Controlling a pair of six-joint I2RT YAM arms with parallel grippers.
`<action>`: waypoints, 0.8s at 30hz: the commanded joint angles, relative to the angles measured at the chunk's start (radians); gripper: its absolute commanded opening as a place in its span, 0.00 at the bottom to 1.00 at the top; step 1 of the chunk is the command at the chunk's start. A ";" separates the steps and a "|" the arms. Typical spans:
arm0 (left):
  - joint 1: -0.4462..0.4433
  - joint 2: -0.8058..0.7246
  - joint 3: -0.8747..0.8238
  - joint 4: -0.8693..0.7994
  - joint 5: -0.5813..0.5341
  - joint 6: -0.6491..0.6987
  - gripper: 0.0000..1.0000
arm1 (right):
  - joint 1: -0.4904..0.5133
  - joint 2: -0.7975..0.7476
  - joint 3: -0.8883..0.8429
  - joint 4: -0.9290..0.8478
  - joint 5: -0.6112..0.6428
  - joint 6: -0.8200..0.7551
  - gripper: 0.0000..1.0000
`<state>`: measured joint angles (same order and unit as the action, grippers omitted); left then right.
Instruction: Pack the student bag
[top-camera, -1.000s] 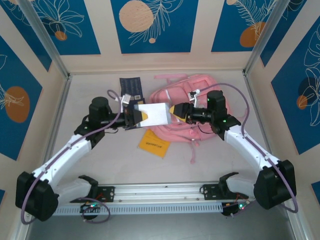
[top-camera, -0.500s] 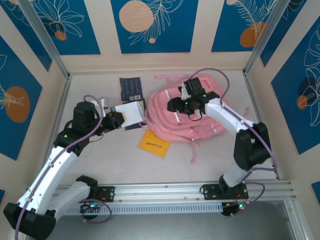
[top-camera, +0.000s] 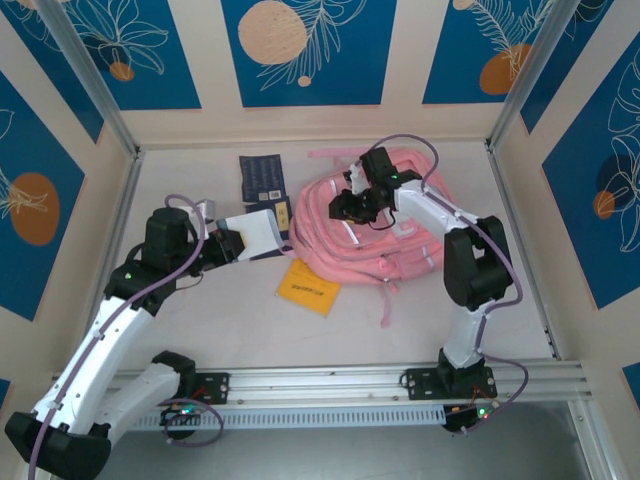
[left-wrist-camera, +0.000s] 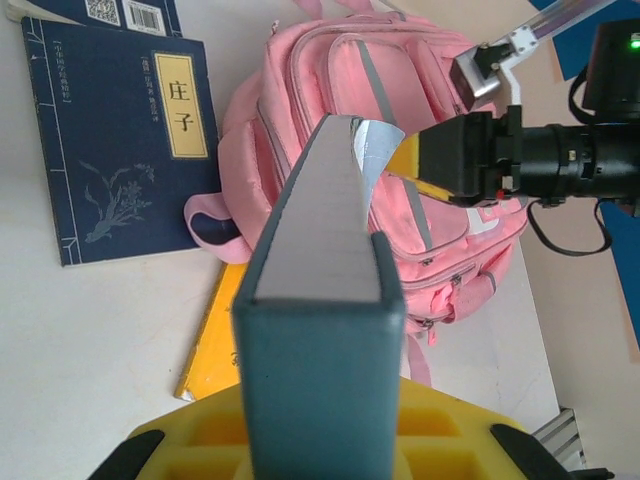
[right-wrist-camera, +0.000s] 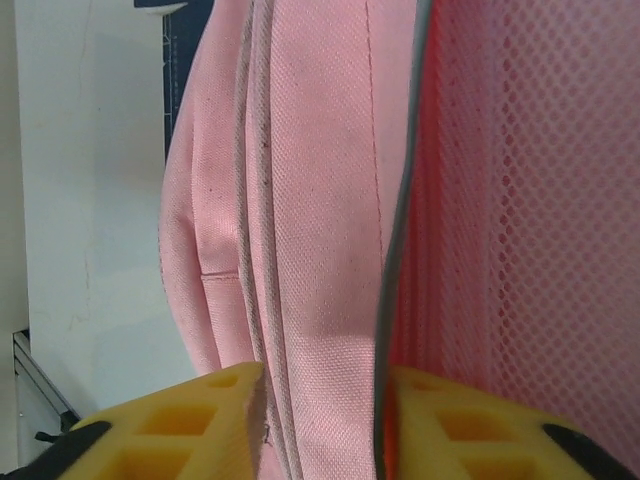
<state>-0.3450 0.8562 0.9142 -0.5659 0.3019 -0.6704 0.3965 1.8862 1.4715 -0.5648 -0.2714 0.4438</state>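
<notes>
I have the left gripper clamped on a thick teal-covered book, page edge up. The large soft pink fabric backpack lies on the table just past the book's far end. The right gripper is closing on a fold of the backpack between its yellow fingers. A navy softcover book lies ahead-left of the left gripper. A flat yellow booklet is just left.

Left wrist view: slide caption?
Left gripper holding a book edge-on, aimed at the pink student bag, where the right gripper is closing on the fabric.
</notes>
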 joint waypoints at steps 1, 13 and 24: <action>0.003 -0.012 -0.004 0.047 0.008 0.017 0.00 | 0.018 0.036 0.056 -0.020 -0.053 -0.005 0.33; 0.003 -0.017 0.021 -0.010 -0.050 0.047 0.00 | 0.029 0.002 0.105 -0.083 0.009 -0.026 0.00; 0.006 0.095 0.022 0.063 0.021 -0.059 0.00 | -0.187 -0.316 -0.059 0.119 -0.441 0.233 0.00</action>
<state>-0.3443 0.9337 0.9192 -0.6037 0.2497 -0.6758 0.2596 1.6623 1.4376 -0.5747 -0.4591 0.5438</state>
